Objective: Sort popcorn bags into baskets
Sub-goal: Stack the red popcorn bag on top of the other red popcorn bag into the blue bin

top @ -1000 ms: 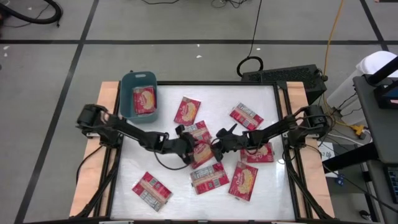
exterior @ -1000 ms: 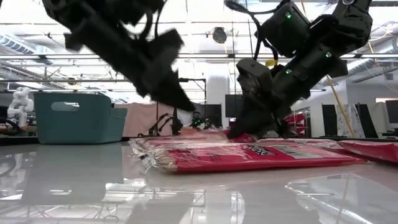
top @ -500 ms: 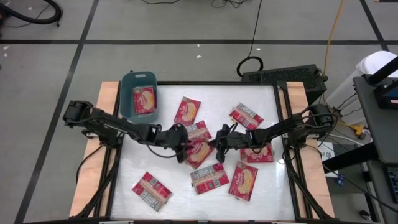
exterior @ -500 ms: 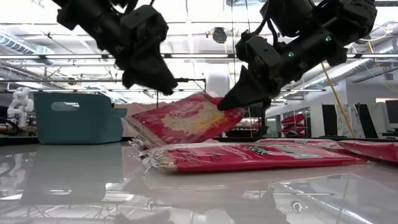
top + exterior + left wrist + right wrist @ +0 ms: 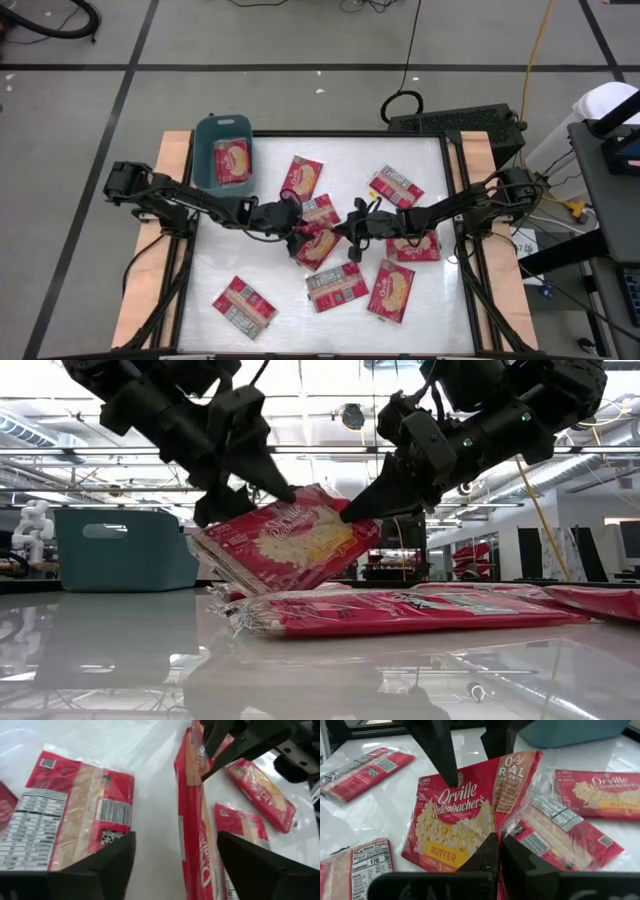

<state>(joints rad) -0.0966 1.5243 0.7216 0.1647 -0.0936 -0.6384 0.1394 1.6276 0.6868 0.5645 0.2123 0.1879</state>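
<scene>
A lifted popcorn bag (image 5: 318, 243) hides part of the packet beneath it. In the left wrist view, a label-side packet (image 5: 65, 815) is cut off by the frame edge. The teal basket (image 5: 122, 548) hides its contents at worktop level.

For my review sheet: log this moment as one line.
held popcorn bag tilted off table | right gripper shut on its edge | left gripper open astride it | basket holds one bag

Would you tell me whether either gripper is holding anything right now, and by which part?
The right gripper pinches one edge of a raised popcorn bag; the left gripper straddles its opposite edge, open.
</scene>
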